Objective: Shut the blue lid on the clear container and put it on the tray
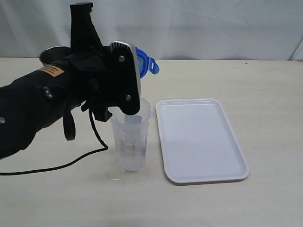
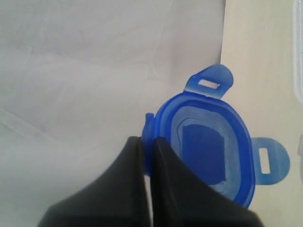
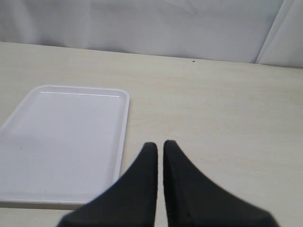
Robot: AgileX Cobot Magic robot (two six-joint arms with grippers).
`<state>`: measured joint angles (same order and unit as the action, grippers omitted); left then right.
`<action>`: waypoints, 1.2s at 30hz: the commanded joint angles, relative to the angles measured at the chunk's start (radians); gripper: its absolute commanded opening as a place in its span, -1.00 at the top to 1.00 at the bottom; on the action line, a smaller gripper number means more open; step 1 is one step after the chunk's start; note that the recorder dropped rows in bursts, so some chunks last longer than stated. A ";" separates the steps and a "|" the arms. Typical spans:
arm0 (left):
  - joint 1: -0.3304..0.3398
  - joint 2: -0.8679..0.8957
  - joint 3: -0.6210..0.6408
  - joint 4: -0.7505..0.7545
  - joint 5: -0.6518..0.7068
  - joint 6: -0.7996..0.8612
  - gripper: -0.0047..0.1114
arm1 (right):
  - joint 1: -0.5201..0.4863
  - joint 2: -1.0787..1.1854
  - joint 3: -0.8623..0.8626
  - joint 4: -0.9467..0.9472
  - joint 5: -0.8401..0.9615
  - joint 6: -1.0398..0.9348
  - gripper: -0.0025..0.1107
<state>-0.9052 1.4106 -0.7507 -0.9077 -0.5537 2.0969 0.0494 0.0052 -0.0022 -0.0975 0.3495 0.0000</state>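
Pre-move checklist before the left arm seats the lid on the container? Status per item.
1. Grip: ok. The left gripper is shut on the rim of the round blue plastic lid.
2. Target: ok. The tall clear plastic container stands upright, mouth open.
3. Lid flat to the mouth: not ok. It appears held on edge above the rim.
4. Lid centred over the mouth: cannot tell; depth is unclear.
5. Drop spot: ok. The flat white rectangular tray has nothing on it.
6. Other arm clear: ok. The right gripper is shut, empty and outside the exterior view.
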 commanded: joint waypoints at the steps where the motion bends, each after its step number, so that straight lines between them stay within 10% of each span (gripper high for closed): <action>1: -0.003 -0.003 -0.006 -0.035 -0.012 0.001 0.92 | -0.003 -0.005 0.002 0.008 -0.003 0.000 0.88; 36: -0.003 -0.003 -0.006 -0.070 0.126 -0.027 0.92 | -0.003 -0.005 0.002 0.008 -0.003 0.000 0.88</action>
<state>-0.9057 1.4106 -0.7507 -0.9738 -0.4238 2.0727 0.0494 0.0052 -0.0022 -0.0975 0.3495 0.0000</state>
